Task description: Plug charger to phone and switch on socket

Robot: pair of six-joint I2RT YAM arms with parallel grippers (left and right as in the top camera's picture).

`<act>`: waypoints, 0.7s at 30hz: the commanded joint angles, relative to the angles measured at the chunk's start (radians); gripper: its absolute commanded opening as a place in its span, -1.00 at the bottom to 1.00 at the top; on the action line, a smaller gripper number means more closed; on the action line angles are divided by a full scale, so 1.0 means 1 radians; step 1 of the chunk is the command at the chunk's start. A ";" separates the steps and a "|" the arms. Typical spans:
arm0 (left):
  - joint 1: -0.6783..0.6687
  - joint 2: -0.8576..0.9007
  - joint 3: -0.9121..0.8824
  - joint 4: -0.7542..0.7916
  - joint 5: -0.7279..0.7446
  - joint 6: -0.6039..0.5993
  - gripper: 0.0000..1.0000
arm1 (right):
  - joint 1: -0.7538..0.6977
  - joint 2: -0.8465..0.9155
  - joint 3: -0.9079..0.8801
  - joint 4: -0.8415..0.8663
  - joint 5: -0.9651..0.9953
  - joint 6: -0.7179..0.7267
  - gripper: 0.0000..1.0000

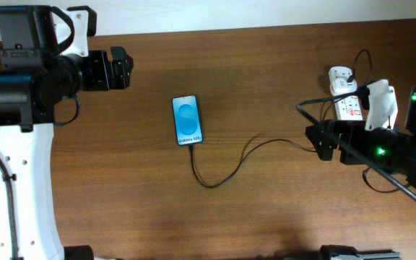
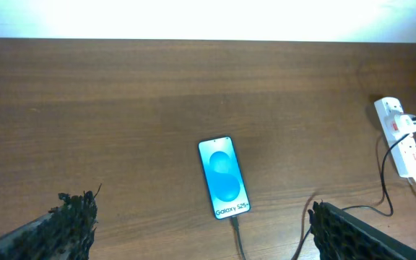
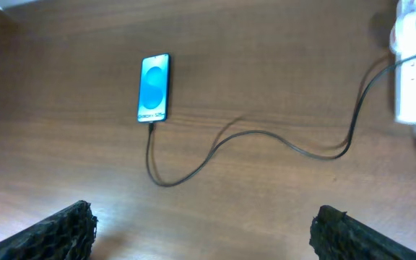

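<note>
I am looking down on a brown wooden surface (image 1: 266, 72). The phone (image 1: 187, 120) is lying flat, screen up, near the middle. Its blue screen is glowing with dark "Galaxy S25" text.

The charger (image 1: 266, 141), a thin black cable, is meeting the phone's lower short edge with its tip. From there it is curling in a loose loop and then running across to the socket (image 1: 345, 107). The socket is a white strip with red markings, sitting at the far right edge and partly covered by my right arm. In the left wrist view the cable (image 2: 385, 188) is climbing to a plug seated in the socket (image 2: 401, 144). I cannot tell how the switches are set.

My left end effector (image 1: 126, 68) is hanging at the upper left, well apart from the phone, with its fingers (image 2: 71, 224) spread wide and holding nothing. My right end effector (image 1: 316, 142) is hovering just beside the socket, above the cable. Its fingers (image 3: 352, 231) are also spread wide and empty. The right wrist view is showing the phone (image 3: 154, 87) and the cable (image 3: 258, 132) lying beyond those fingers.
</note>
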 commanded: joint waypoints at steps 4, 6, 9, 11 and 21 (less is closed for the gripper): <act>0.003 -0.006 0.012 0.001 -0.007 0.001 0.98 | 0.067 -0.091 -0.127 0.208 0.115 -0.122 0.97; 0.003 -0.006 0.012 0.001 -0.007 0.001 0.98 | 0.095 -0.164 -0.233 0.323 0.172 -0.122 0.97; 0.003 -0.006 0.012 0.001 -0.007 0.001 0.98 | 0.107 -0.287 -0.416 0.496 0.201 -0.122 0.97; 0.003 -0.006 0.012 0.002 -0.007 0.001 0.98 | 0.106 -0.360 -0.522 0.586 0.201 -0.123 0.97; 0.003 -0.006 0.012 0.002 -0.007 0.001 0.98 | 0.106 -0.760 -1.054 1.034 0.219 -0.122 0.97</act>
